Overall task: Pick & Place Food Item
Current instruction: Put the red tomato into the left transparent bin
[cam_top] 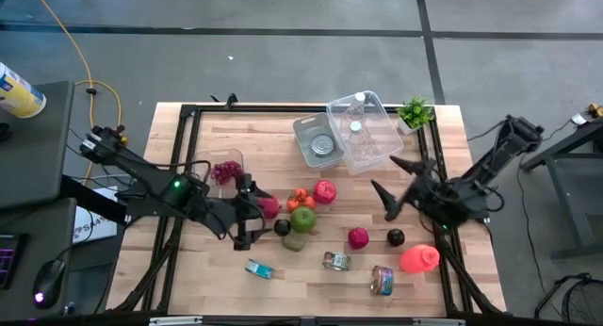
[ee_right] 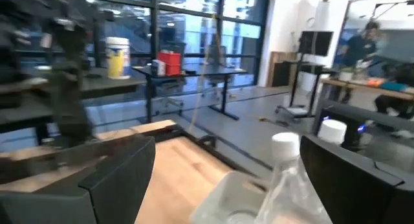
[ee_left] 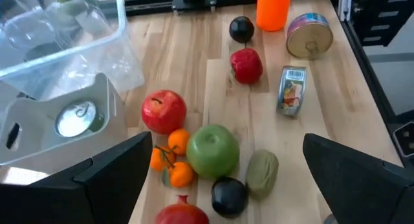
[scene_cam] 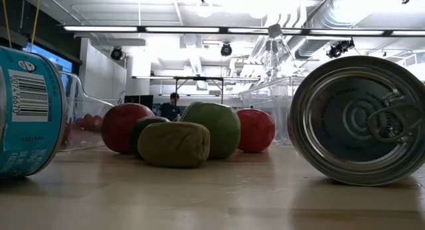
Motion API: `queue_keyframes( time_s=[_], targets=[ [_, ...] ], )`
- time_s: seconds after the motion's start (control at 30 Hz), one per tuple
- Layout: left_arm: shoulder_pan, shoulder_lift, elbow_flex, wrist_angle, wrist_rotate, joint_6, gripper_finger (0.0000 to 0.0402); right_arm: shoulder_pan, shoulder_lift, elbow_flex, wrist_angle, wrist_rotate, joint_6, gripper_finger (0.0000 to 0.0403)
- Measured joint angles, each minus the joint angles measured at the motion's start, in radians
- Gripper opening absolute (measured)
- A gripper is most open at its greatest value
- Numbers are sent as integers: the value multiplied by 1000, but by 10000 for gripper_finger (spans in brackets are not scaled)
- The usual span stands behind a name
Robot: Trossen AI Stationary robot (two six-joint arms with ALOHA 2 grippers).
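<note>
A smooth green apple (cam_top: 302, 219) sits mid-counter in a huddle of round food: a dull olive, lumpy piece (cam_top: 294, 239) just beside it, a glossy black plum (cam_top: 282, 228), little oranges (cam_top: 299, 197) and a shiny red apple (cam_top: 325, 190). The left hand (cam_top: 247, 213) hangs close by that huddle, fingers spread wide and holding nothing. Farther along the pale plank counter (cam_top: 217, 269) lie a red, faceted fruit (cam_top: 358, 237), another dark plum (cam_top: 396, 236), ribbed metal cans (cam_top: 336, 261) on their sides and an orange plastic bottle (cam_top: 419, 258). The right hand (cam_top: 396, 183) hovers, released, near the clear plastic bins (cam_top: 367, 130), which hold a can and water bottles.
</note>
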Motion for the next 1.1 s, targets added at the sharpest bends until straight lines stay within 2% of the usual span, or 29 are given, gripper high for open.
queue_keyframes(
  time_s=[0.23,0.4,0.6,0.87,1.1],
  targets=[
    [0,17,-2,4,2,-30,390,211,78,21,6,124,75,371],
    [0,16,-2,5,2,-25,390,289,154,22,7,107,154,371],
    [0,16,-2,5,2,-19,390,301,236,47,8,-54,213,371],
    [1,24,-2,14,3,-102,390,302,315,223,-83,-56,109,371],
    [1,32,-1,71,2,-75,390,302,320,358,-345,-62,148,351]
  ],
)
